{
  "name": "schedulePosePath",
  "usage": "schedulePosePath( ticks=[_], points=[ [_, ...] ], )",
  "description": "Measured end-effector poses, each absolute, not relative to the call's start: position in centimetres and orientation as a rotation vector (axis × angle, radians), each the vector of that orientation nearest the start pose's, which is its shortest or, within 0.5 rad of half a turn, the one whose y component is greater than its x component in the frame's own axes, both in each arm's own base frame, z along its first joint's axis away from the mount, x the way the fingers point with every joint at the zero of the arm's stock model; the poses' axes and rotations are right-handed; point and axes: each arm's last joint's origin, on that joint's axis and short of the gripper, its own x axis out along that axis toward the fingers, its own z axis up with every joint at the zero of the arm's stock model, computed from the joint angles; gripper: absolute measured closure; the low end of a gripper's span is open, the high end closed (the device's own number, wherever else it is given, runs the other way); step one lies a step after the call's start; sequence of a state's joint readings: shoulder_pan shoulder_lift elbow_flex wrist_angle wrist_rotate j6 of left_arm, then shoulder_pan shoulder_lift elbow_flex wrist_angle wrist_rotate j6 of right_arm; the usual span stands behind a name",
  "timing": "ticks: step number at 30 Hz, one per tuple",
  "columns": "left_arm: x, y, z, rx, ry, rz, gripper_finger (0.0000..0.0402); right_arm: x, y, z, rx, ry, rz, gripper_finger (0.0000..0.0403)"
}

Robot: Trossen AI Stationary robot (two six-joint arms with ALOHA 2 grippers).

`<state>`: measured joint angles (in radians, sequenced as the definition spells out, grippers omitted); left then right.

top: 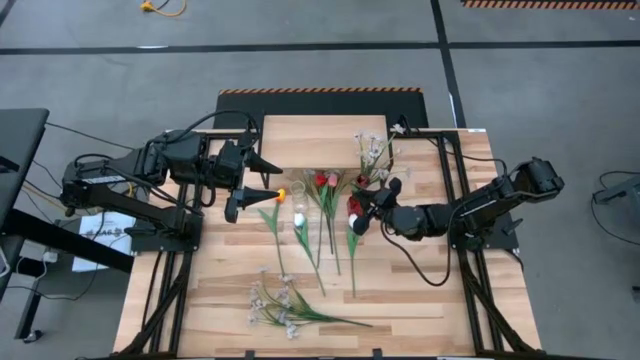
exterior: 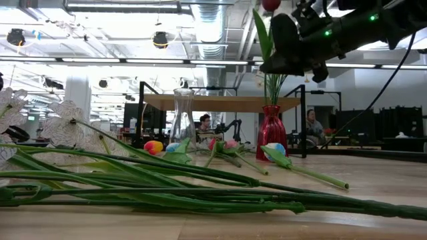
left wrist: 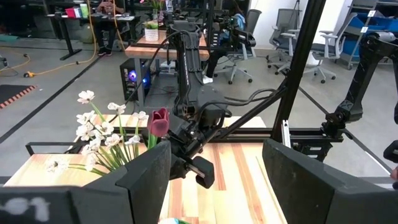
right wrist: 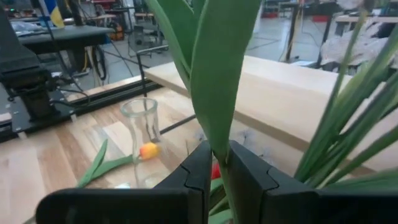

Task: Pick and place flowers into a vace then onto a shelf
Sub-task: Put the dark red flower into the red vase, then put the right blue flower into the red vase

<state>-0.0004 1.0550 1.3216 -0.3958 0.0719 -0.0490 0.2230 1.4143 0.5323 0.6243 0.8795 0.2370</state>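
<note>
My right gripper point(top: 364, 208) is shut on a dark red tulip point(left wrist: 158, 121), held upright over a red vase point(exterior: 271, 130) from whose mouth green stems rise. A clear glass vase point(right wrist: 142, 140) stands on the table between the two arms. Several tulips point(top: 325, 190) lie flat mid-table, and an orange-yellow one point(top: 280, 194) lies by my left gripper point(top: 272, 180), which hangs open above the table and touches nothing. One white-blossom spray point(top: 285, 305) lies near the front edge and another point(top: 375, 150) leans by the shelf point(top: 325, 135) at the far edge. My right gripper pinches the tulip between its two fingers at the stem and leaf base point(right wrist: 217, 152), below the bud. The fingers come nearly level from the table's right and lie across the stem. The tulip stands upright, bud point(exterior: 270, 5) above the fingers, stem running down toward the red vase's mouth.
Black frame rails point(top: 450, 180) run along both long sides of the table. Stems and leaves point(exterior: 167, 190) sprawl across the near part of the tabletop. People sit at desks in the room beyond the table.
</note>
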Motion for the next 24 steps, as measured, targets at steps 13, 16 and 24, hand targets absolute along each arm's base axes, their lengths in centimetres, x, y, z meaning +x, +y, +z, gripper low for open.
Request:
schedulePosePath(
  ticks=[13, 16, 24],
  points=[
    [20.61, -0.21, 44.26, -0.054, 0.137, -0.069, 0.0156, 26.2, 3.72, 18.62, 0.125, 0.184, -0.641, 0.0314],
    [20.61, -0.22, 44.24, -0.054, 0.137, -0.069, 0.0156, 26.15, 3.72, 18.45, 0.131, 0.196, -0.645, 0.0292],
    [20.6, -0.22, 44.19, -0.054, 0.143, -0.069, 0.0156, 26.03, 4.43, 18.44, 0.123, 0.199, -0.618, 0.0256]
  ],
)
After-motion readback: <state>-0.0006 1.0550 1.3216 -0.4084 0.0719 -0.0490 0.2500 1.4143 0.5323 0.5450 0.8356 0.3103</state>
